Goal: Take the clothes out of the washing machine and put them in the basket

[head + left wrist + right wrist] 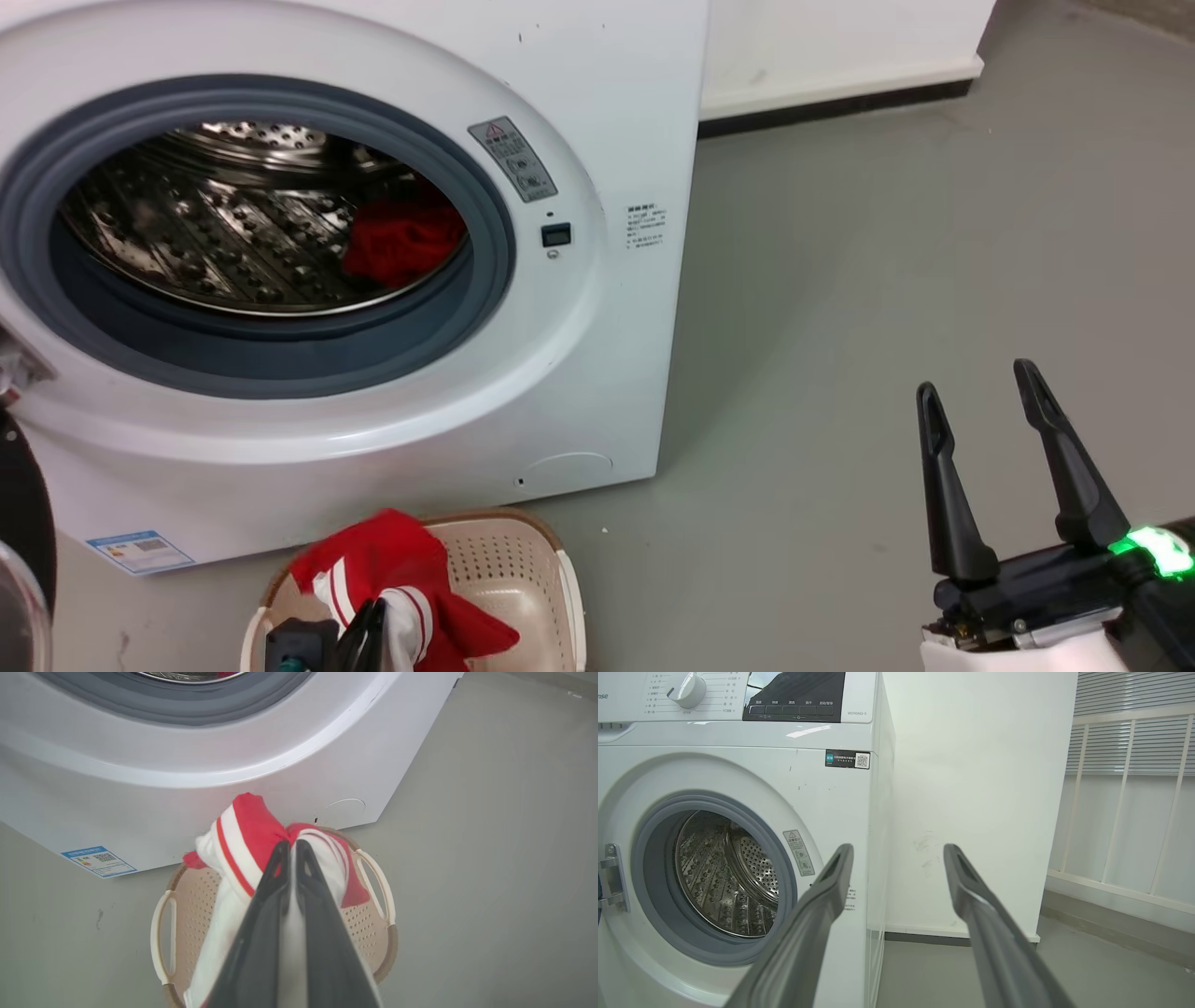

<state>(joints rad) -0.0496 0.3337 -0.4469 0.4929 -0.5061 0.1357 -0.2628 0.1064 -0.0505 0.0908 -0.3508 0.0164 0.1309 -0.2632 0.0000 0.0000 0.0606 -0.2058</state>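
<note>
Red and white garment [254, 821] clamped between the long dark fingers of the left end effector [289, 845], fingertips pressed together on a bunched fold. Held over the basket [369, 926], white part trailing down inside it, red cloth covering the basket's left part in the head view. Low cream basket standing on the grey floor [840, 280] just in front of the washing machine [616, 112], brown rim close to the white front panel; impossible to tell whether touching. Porthole open, grey seal around a perforated steel drum [205, 224]. Another red garment [403, 245] lying inside the drum, at its right side in the head view, low against the steel wall. Blue-edged sticker [140, 551] at the machine's lower left corner. Right end effector [976, 378] well apart from machine and basket, out over bare floor, fingers spread wide with nothing between them. Seen from its own wrist, pointed toward the machine's right edge and a white wall [971, 788] beyond.
</note>
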